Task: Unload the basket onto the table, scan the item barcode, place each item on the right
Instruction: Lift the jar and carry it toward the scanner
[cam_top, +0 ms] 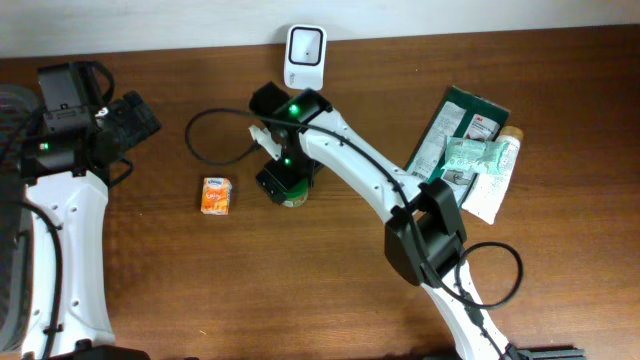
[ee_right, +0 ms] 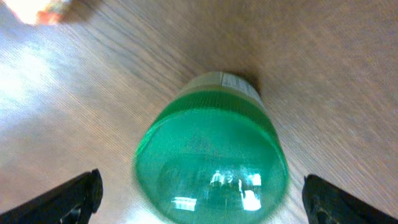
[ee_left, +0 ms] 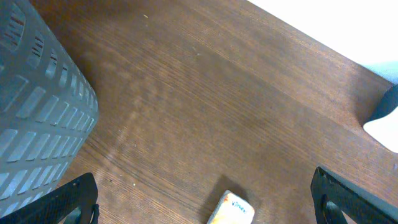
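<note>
One green-lidded jar [ee_right: 211, 155] standing upright

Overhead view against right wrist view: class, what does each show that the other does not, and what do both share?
Overhead only: scanner, pile of packets, left arm. Right wrist only: the jar with its green lid unobstructed, right gripper open, a finger each side, clear of it. Both: jar, table, and, blurred at the wrist view's corner, the orange packet.

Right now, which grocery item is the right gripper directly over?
The green-lidded jar, under the open right gripper; the orange packet and the packet pile lie apart.
</note>
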Robot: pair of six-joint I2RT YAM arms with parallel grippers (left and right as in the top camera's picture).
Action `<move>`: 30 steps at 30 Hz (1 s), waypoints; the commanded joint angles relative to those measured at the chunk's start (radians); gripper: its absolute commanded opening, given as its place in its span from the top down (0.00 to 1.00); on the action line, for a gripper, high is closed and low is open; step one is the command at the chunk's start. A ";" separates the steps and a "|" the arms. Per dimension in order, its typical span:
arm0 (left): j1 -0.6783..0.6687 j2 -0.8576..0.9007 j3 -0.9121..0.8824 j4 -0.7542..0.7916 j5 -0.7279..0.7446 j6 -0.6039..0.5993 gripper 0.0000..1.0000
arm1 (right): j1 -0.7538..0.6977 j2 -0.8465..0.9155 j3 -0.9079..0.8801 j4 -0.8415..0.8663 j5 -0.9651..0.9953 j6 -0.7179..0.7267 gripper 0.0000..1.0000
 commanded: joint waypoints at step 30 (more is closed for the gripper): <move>-0.001 -0.015 0.014 0.002 0.003 0.009 0.01 | 0.006 -0.010 -0.085 0.159 0.193 0.043 0.40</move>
